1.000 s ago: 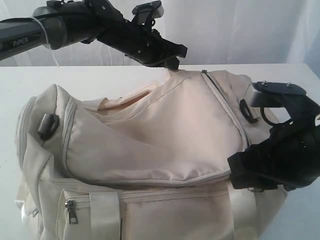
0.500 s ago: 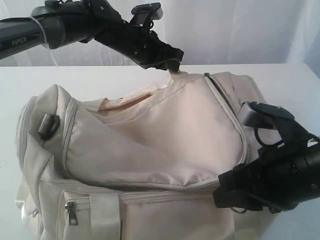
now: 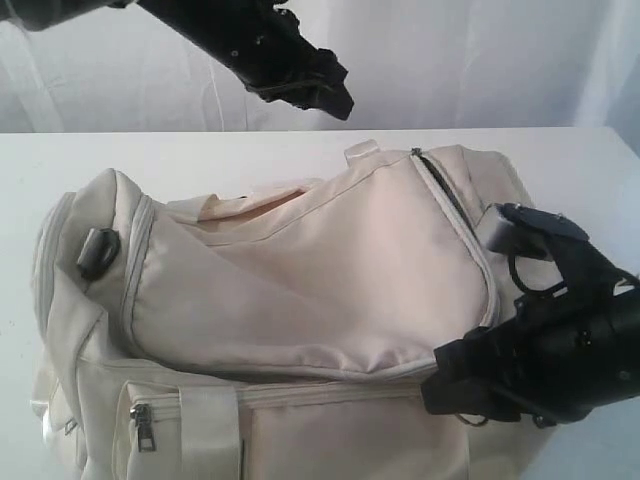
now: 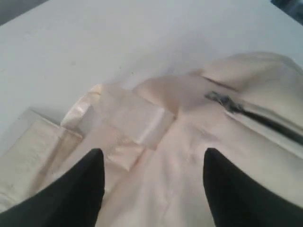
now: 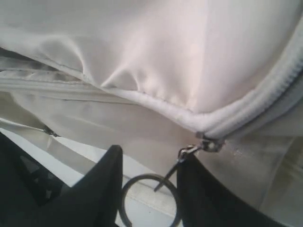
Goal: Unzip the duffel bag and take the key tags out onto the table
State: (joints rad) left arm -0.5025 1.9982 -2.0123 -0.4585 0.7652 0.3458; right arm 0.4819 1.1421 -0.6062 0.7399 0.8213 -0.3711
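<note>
The cream duffel bag [image 3: 300, 270] lies on the white table [image 3: 150, 155], its top flap's zip parted to a dark slit at the right end [image 3: 447, 195]. My left gripper [image 3: 330, 95] hangs open above the bag's far edge, holding nothing; in the left wrist view its fingers [image 4: 90, 189] frame a satin strap [image 4: 123, 118] and a zipper pull [image 4: 220, 99]. My right gripper [image 3: 450, 385] is at the bag's front right corner. Its fingers [image 5: 106, 184] are shut on the metal ring [image 5: 149, 201] of the zip slider [image 5: 208, 142]. The key tags are hidden.
A zipped side pocket with a metal pull [image 3: 143, 425] faces the front left. A black buckle [image 3: 97, 250] sits on the bag's left end. White curtain hangs behind the table. Bare tabletop [image 4: 94, 38] lies beyond the bag.
My left gripper let go of the bag's top edge and rose; the lifted fabric dropped back. My right gripper slid left along the front zip, then held nearly still.
</note>
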